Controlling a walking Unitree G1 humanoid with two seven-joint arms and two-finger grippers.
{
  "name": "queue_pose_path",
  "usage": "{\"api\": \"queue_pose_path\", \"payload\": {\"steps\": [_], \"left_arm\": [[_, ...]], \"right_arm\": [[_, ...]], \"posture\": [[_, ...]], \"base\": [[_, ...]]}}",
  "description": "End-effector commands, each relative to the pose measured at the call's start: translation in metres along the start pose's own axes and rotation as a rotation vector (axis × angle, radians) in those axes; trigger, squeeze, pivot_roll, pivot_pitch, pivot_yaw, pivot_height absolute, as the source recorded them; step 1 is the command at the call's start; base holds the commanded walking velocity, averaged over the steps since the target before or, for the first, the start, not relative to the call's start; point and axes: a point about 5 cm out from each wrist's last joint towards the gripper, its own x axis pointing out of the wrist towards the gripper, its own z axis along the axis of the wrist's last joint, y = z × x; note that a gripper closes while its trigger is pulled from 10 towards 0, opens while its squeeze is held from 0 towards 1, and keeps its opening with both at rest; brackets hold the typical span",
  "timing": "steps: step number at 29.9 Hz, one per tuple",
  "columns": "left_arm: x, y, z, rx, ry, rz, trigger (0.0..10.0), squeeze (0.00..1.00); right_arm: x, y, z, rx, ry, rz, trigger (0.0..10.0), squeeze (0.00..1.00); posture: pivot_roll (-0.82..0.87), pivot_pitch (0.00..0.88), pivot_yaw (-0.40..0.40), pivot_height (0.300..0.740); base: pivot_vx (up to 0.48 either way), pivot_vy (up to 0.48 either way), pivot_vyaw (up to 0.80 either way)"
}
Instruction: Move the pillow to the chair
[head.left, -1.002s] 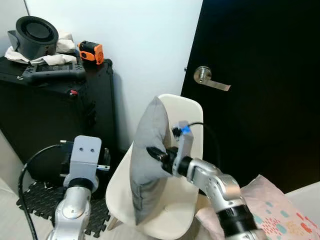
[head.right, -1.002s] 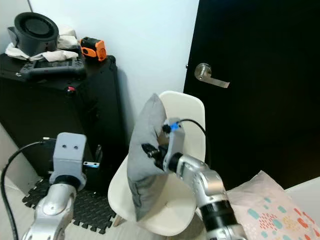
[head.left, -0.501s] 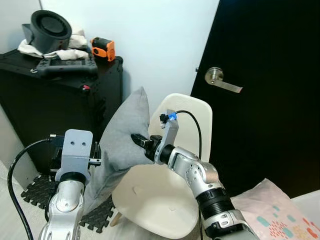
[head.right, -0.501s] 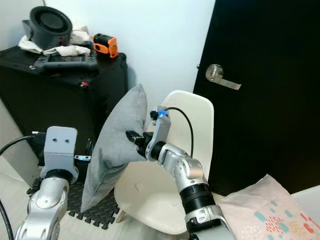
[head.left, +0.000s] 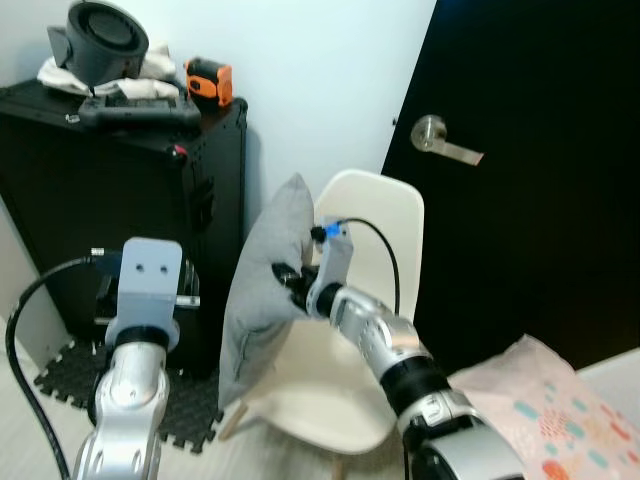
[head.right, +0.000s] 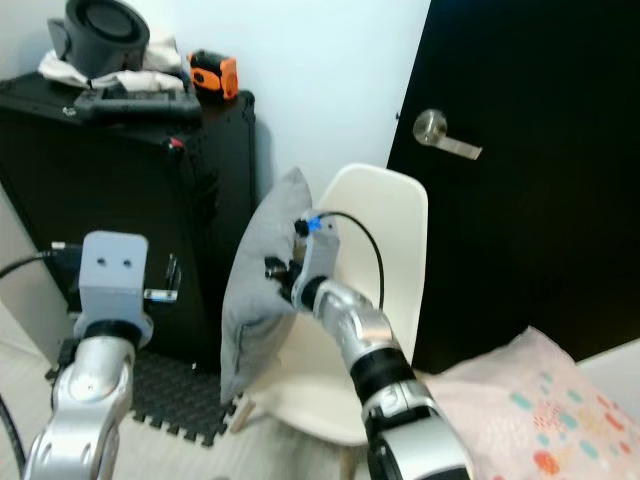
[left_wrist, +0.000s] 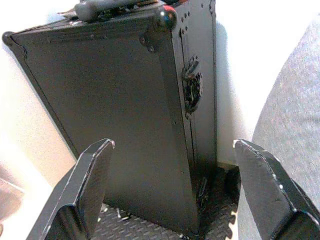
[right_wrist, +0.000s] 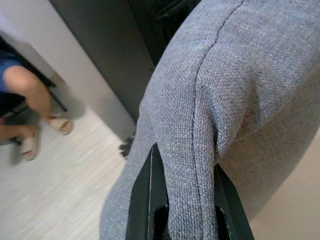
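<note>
Grey pillow (head.left: 265, 285) stands on edge at the front-left rim of the white chair (head.left: 375, 240), top corner up near the chair back, lower end drooping past the seat edge toward the floor. From the chair's centre it sits at about 9 o'clock.

Right gripper (right_wrist: 175, 210) is clamped on the pillow's seam; in the right wrist view the two black fingers (right_wrist: 142, 200) pinch a fold of the grey cloth between them. Right arm reaches across the chair seat from roughly 5 o'clock, with a blue light on the wrist block.

Left gripper (left_wrist: 175, 190) is raised at about 8 o'clock of the pillow, near it but apart. Its fingers (left_wrist: 82, 190) are spread wide with nothing between them; the left wrist view looks through the gap at the black case (head.left: 120, 200), with the pillow's grey cloth just beside one finger.

Black case stands against the white wall (head.left: 320, 80) at 10 o'clock of the chair, on a black foam mat (head.left: 60, 375). On top of it: a dark round speaker-like object (head.left: 105, 30), white cloth (head.left: 60, 70), a dark handheld controller (head.left: 140, 105), an orange and black device (head.left: 208, 82).

Black door (head.left: 540, 180) with a silver lever handle (head.left: 445, 140) stands behind the chair at 1 o'clock. Pink patterned bedding (head.left: 545, 405) lies at 4 o'clock.

A person's bare leg and sandalled foot (right_wrist: 30, 112) show in the right wrist view, on the pale floor (right_wrist: 60, 190).
</note>
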Motion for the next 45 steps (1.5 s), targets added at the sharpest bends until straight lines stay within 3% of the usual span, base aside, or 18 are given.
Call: {"api": "queue_pose_path", "payload": {"steps": [1,4,7,11,14,16,20,23,29,43,44,45], "left_arm": [[-0.001,0.001,-0.001,0.001,0.010,0.011,10.0,0.00],[-0.001,0.001,-0.001,0.001,0.010,0.013,10.0,0.00],[0.000,0.002,0.001,0.001,0.009,0.017,10.0,0.00],[0.002,-0.001,0.005,-0.004,-0.001,0.018,10.0,0.00],[0.002,-0.002,0.006,-0.006,-0.003,0.018,10.0,0.00],[0.002,-0.002,0.007,-0.009,-0.006,0.020,10.0,0.00],[0.002,-0.002,0.008,-0.011,-0.007,0.021,10.0,0.00],[0.002,-0.002,0.009,-0.014,-0.009,0.025,10.0,0.00],[0.003,-0.004,0.010,-0.022,-0.011,0.022,10.0,0.00],[0.004,-0.009,0.013,-0.029,-0.017,0.011,10.0,0.00],[0.004,-0.009,0.013,-0.031,-0.017,0.009,10.0,0.00],[0.004,-0.011,0.013,-0.036,-0.016,0.002,10.0,0.00]], "right_arm": [[0.002,-0.003,0.002,-0.042,-0.014,-0.042,10.0,0.00],[0.002,-0.004,0.002,-0.050,-0.009,-0.052,10.0,0.00],[0.005,-0.005,0.000,-0.131,0.017,-0.094,10.0,0.00],[0.009,-0.010,-0.004,-0.340,0.089,-0.206,10.0,0.00],[0.008,-0.014,-0.005,-0.414,0.117,-0.247,10.0,0.00],[0.007,-0.022,-0.004,-0.539,0.153,-0.320,10.0,0.00],[0.006,-0.025,-0.003,-0.580,0.163,-0.345,10.0,0.00],[0.004,-0.031,0.001,-0.667,0.173,-0.400,10.0,0.00],[0.003,-0.035,0.002,-0.700,0.182,-0.436,10.0,0.00],[0.001,-0.042,0.005,-0.662,0.174,-0.481,10.0,0.00],[-0.002,-0.049,0.011,-0.663,0.161,-0.514,10.0,0.00],[-0.015,-0.074,0.034,-0.793,0.172,-0.610,10.0,0.00]], "posture": [[0.11,0.000,-0.132,0.600],[0.11,0.000,-0.132,0.595],[0.11,0.000,-0.134,0.585],[0.12,0.000,-0.139,0.565],[0.13,0.000,-0.142,0.560],[0.13,0.000,-0.145,0.550],[0.13,0.000,-0.146,0.545],[0.13,0.000,-0.150,0.535],[0.13,0.000,-0.152,0.520],[0.14,0.000,-0.155,0.506],[0.13,0.000,-0.154,0.501],[0.13,0.000,-0.151,0.501]], "base": [[0.000,0.000,0.00],[0.000,0.000,0.00],[0.000,0.000,0.00],[0.000,0.000,0.00],[0.000,0.000,0.00],[0.000,0.000,0.00],[0.000,0.000,0.00],[0.000,0.000,0.00],[0.000,0.000,0.00],[0.000,0.000,0.00],[0.000,0.000,0.00],[0.000,0.000,0.00]]}}
